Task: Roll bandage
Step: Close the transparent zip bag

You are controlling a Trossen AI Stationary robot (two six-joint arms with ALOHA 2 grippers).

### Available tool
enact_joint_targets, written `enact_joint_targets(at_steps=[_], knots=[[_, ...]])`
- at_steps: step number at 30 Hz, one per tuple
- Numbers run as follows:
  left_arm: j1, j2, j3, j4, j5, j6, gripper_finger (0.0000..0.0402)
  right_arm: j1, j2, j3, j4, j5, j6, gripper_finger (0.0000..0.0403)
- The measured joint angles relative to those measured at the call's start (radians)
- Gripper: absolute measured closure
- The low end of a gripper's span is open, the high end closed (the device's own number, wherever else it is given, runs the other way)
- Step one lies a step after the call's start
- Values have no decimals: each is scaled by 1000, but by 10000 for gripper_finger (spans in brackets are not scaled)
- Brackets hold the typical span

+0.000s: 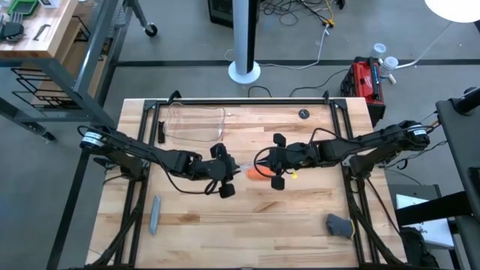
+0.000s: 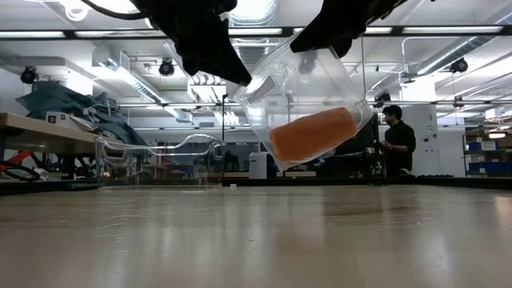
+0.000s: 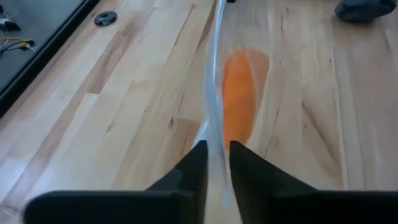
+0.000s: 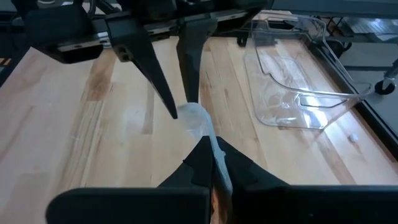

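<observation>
The bandage is a stubby orange roll inside a clear plastic wrap, held above the table's middle between my two grippers. From above, the bandage shows between my left gripper and my right gripper. Only my right gripper is shut on the wrap. In the left wrist view the bandage lies beyond my left gripper. My right gripper faces the left one across the wrap. My left gripper has a thin edge of the clear wrap between its two parted fingers, coming level from the table's left. The wrap runs on past the fingertips, lifted clear of the table, with the roll inside it. My right gripper pinches the opposite end of the wrap between its two fingers, coming from the table's right. The wrap stretches from its fingertips toward the left gripper's fingers. The wrap hangs tilted, clear of the table.
A clear plastic tray lies at the far left of the table. A grey bar lies near the front left, a dark grey lump at the front right, a small black disc at the back. A person stands in the room behind.
</observation>
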State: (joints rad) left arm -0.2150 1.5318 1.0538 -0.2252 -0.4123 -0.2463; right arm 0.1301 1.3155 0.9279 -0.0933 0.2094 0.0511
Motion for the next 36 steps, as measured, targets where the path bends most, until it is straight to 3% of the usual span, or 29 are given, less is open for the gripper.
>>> enact_joint_targets(at_steps=[4,12,19,24,30,36], knots=[[0,0,-1,-2,-1,25,392,0,0,0,0,0,-1,403],[0,-7,0,-11,3,32,400,0,0,0,-14,-4,-3,403],[4,-44,91,-190,3,50,401,0,0,0,-28,-37,-29,403],[4,-48,140,-232,4,51,401,0,0,0,-29,-38,-44,403],[6,-48,156,-253,153,24,401,0,0,0,-10,17,-43,403],[7,-47,147,-282,205,-84,401,1,1,0,-9,-3,-43,403]])
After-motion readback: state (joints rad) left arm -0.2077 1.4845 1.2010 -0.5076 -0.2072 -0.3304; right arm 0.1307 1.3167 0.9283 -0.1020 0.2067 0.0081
